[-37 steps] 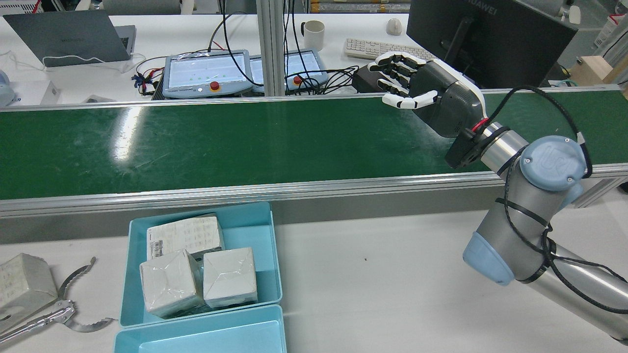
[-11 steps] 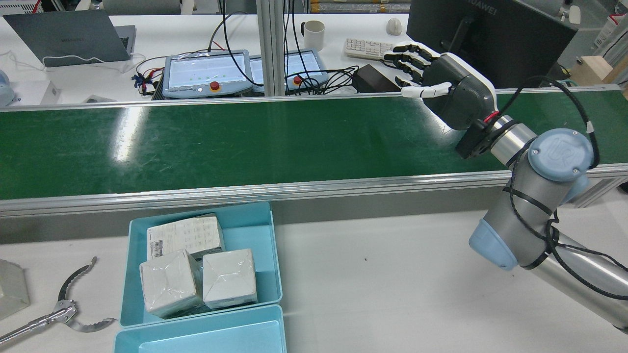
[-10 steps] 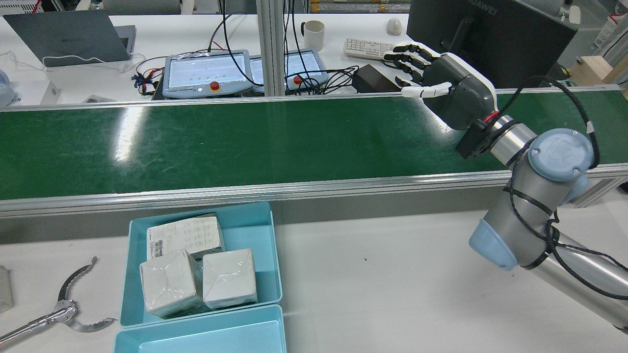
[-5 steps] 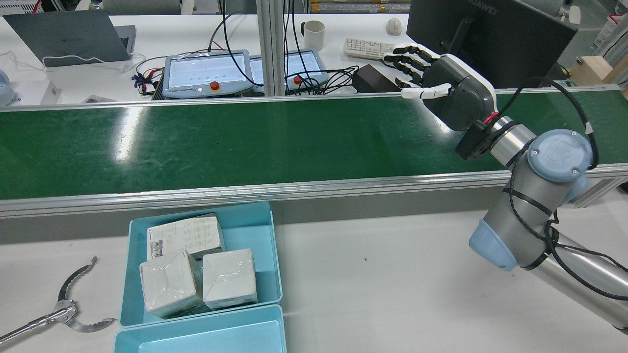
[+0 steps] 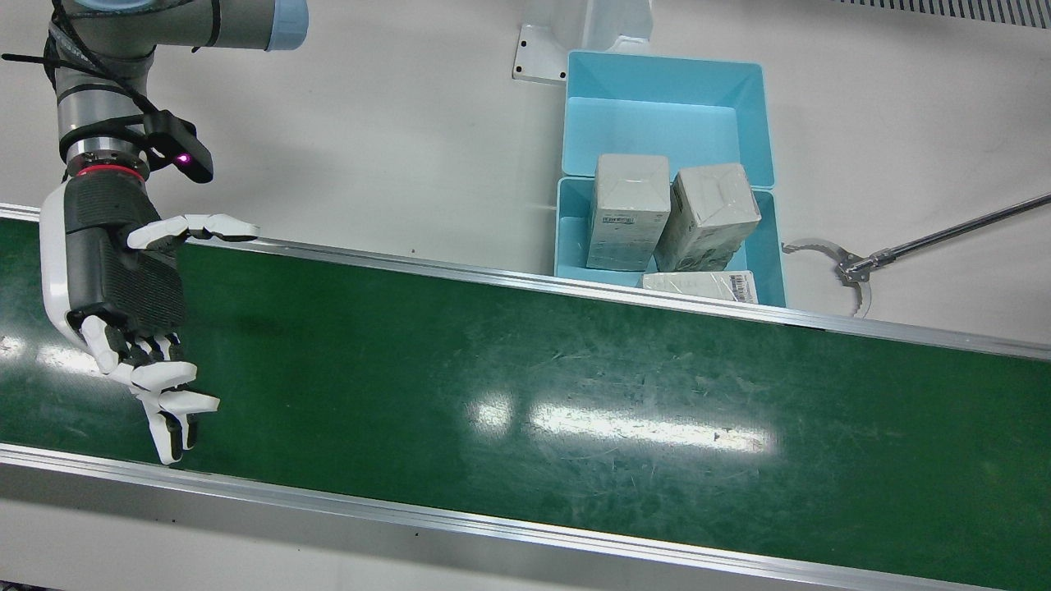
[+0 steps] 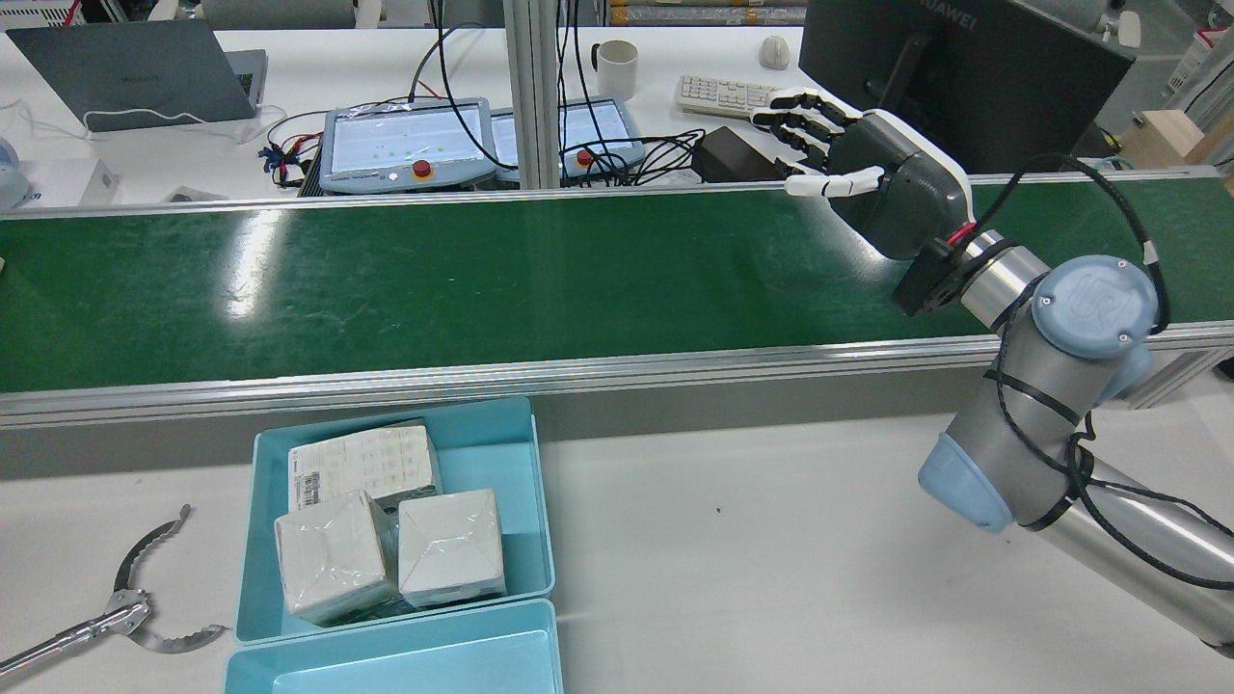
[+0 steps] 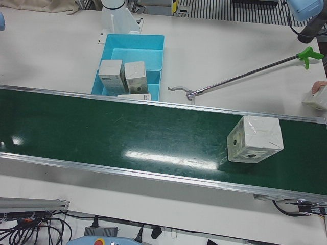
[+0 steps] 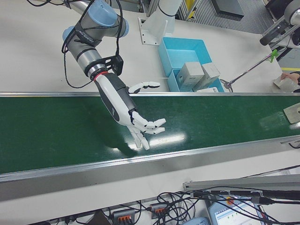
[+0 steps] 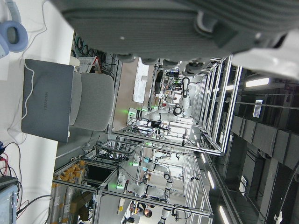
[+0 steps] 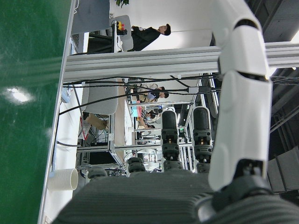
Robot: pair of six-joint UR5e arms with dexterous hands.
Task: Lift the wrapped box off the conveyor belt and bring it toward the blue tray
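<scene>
A wrapped box (image 7: 254, 139), whitish under clear film, stands on the green conveyor belt (image 7: 127, 138) near its right end in the left-front view; its corner shows at the edge of the right-front view (image 8: 293, 113). My right hand (image 6: 868, 169) hovers open over the far side of the belt (image 6: 482, 280), far from the box, with nothing in it (image 5: 123, 279) (image 8: 124, 105). The blue tray (image 6: 253, 520) holds three wrapped boxes (image 5: 628, 209). Only the palm of my left hand (image 9: 177, 28) shows, in its own view.
A second, empty blue tray (image 5: 665, 82) adjoins the filled one. A long grabber tool (image 7: 245, 76) lies on the white table beside the trays (image 6: 116, 607). A person's hand holding another box (image 7: 319, 97) is at the table's edge. Monitor, keyboard and pendants stand beyond the belt.
Since 3.8 s ago my right hand has drifted right toward the far rail; it has barely moved in the last second. The box on the table at lower left was taken out of view.
</scene>
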